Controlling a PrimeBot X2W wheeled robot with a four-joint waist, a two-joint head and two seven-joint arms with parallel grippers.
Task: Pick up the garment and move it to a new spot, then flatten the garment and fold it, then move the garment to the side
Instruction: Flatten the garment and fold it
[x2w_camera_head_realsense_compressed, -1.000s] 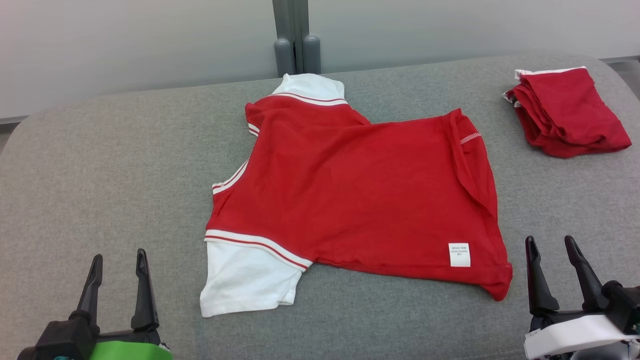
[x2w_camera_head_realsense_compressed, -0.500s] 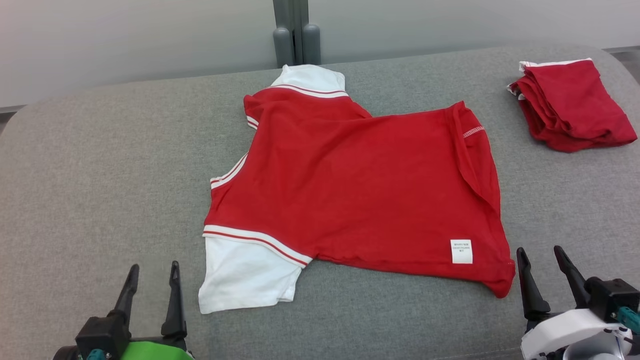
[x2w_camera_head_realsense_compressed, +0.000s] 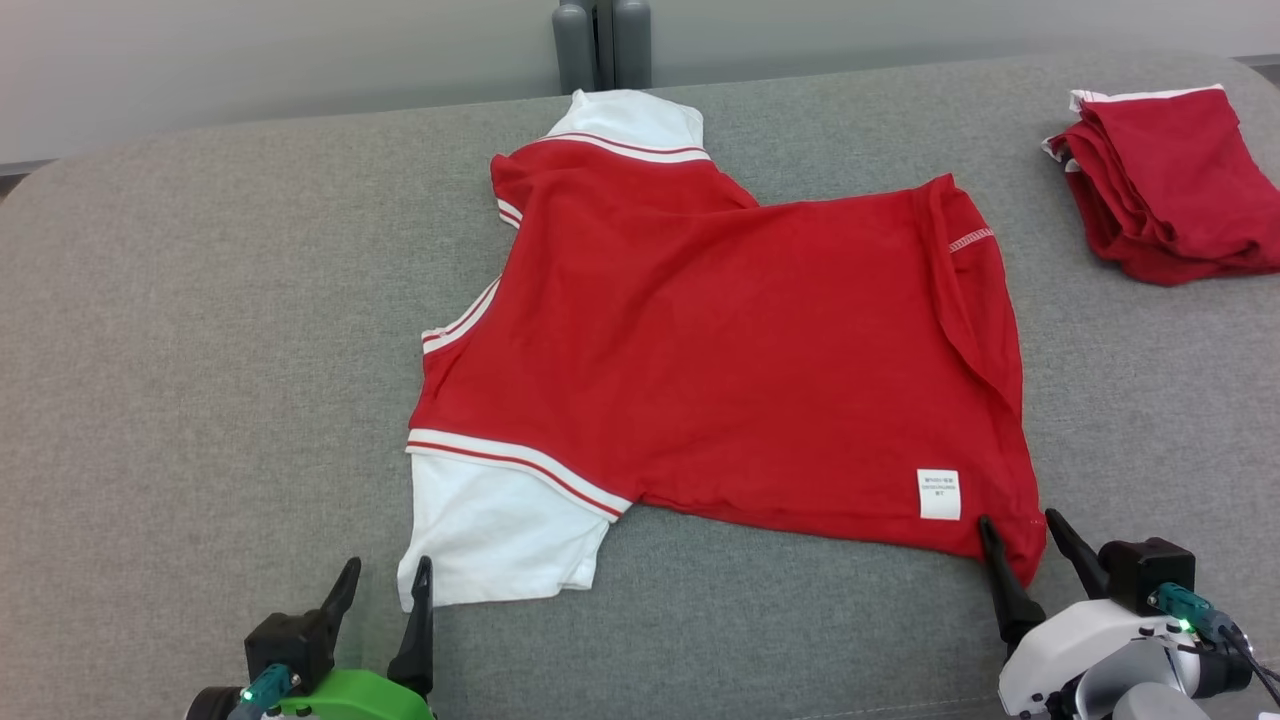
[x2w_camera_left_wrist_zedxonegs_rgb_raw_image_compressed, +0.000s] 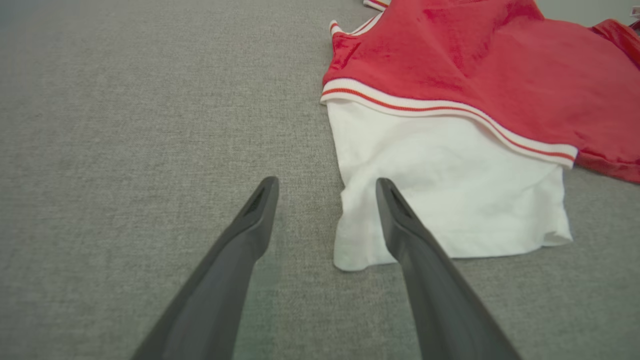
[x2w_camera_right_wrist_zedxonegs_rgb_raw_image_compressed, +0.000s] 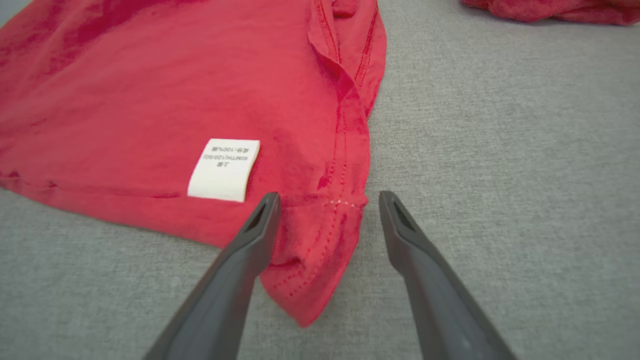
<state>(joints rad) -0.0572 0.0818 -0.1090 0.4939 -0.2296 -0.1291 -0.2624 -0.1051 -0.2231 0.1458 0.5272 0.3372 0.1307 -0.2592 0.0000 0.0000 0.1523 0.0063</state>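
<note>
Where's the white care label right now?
In the head view, the care label sits on the near right corner of the red shirt, just left of the right gripper.

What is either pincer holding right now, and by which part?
Nothing is held. The left pincer stands open at the white sleeve edge, and the right pincer stands open around the red garment at its hem corner.

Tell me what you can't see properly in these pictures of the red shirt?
- White label: print too small in the head view, blurred in the right wrist view.
- Folded red pile: cut off by the head view's right edge.
- Grey posts: cut off by the head view's top edge.
</note>
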